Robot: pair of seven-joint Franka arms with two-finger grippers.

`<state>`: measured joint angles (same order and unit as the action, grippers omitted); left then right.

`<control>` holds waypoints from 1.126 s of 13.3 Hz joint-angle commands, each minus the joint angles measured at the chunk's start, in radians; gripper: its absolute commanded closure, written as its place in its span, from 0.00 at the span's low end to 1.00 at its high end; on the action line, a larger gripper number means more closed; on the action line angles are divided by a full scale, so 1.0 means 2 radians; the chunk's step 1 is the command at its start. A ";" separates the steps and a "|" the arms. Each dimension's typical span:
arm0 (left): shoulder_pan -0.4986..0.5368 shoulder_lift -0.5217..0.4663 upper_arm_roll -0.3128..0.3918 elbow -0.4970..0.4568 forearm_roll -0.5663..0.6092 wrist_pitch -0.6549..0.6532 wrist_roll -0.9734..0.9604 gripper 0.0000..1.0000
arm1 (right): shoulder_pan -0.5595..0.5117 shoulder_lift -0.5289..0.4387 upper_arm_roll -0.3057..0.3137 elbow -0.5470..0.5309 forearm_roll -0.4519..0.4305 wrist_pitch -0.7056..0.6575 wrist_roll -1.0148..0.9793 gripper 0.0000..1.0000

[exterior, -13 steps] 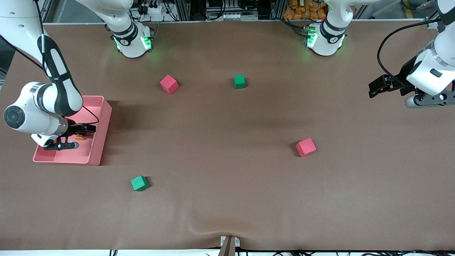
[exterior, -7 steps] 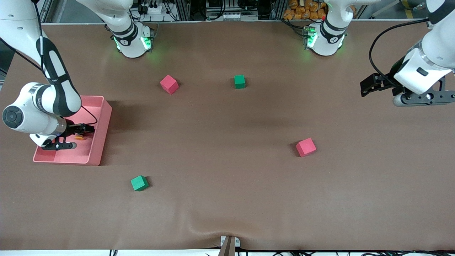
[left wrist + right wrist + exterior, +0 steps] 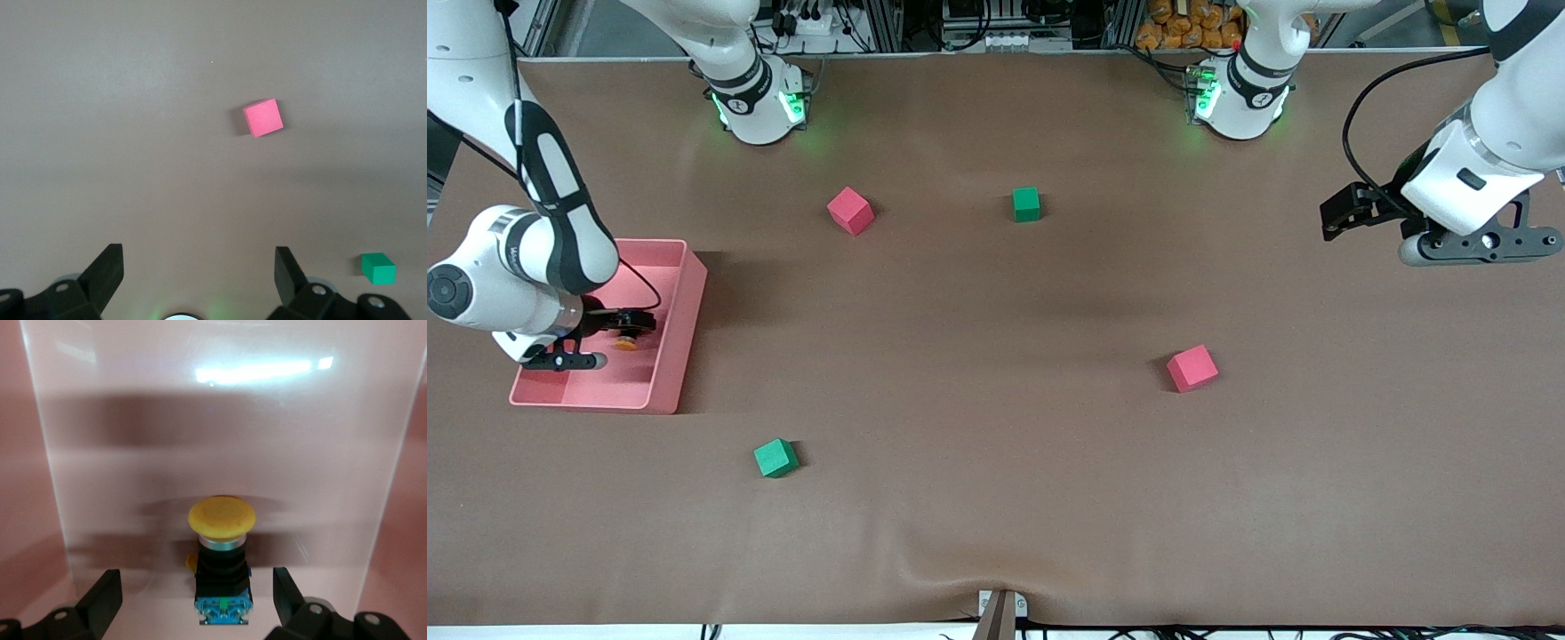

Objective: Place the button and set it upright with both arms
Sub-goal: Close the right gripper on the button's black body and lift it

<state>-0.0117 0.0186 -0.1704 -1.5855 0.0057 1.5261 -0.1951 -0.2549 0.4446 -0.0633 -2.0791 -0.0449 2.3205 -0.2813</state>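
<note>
— Where is the button (image 3: 221,563) found?

— It is seen lying on its side on the floor of the pink tray (image 3: 679,342), at the right arm's end of the table (image 3: 996,498), its orange cap pointed away from the right gripper (image 3: 193,600).

— How is that gripper set?

— Its fingers (image 3: 103,597) are spread wide on either side of the black body, and no contact with it can be made out.

— And the left gripper (image 3: 197,273)?

— It is held wide apart too, with nothing in it, above bare table at the left arm's end. A pink cube (image 3: 263,117) and a green cube (image 3: 378,267) are seen on the table under it.
</note>
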 commanded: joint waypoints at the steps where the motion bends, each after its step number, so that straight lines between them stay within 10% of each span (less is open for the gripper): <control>1: 0.001 0.002 -0.002 0.004 -0.007 -0.005 -0.006 0.00 | -0.010 0.014 0.006 -0.003 -0.009 0.015 -0.005 0.00; 3: 0.002 0.002 -0.001 0.004 -0.007 -0.005 -0.006 0.00 | -0.008 0.019 0.006 -0.003 -0.009 0.012 -0.004 0.61; 4: 0.003 0.002 -0.001 0.004 -0.007 -0.005 -0.005 0.00 | -0.009 0.021 0.006 -0.003 -0.009 0.010 -0.004 0.76; 15: 0.003 0.004 -0.001 0.004 -0.007 -0.005 -0.005 0.00 | -0.001 -0.027 0.008 0.025 -0.008 -0.049 -0.004 0.94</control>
<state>-0.0105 0.0213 -0.1703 -1.5870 0.0057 1.5261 -0.1951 -0.2543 0.4599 -0.0570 -2.0541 -0.0460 2.3005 -0.2816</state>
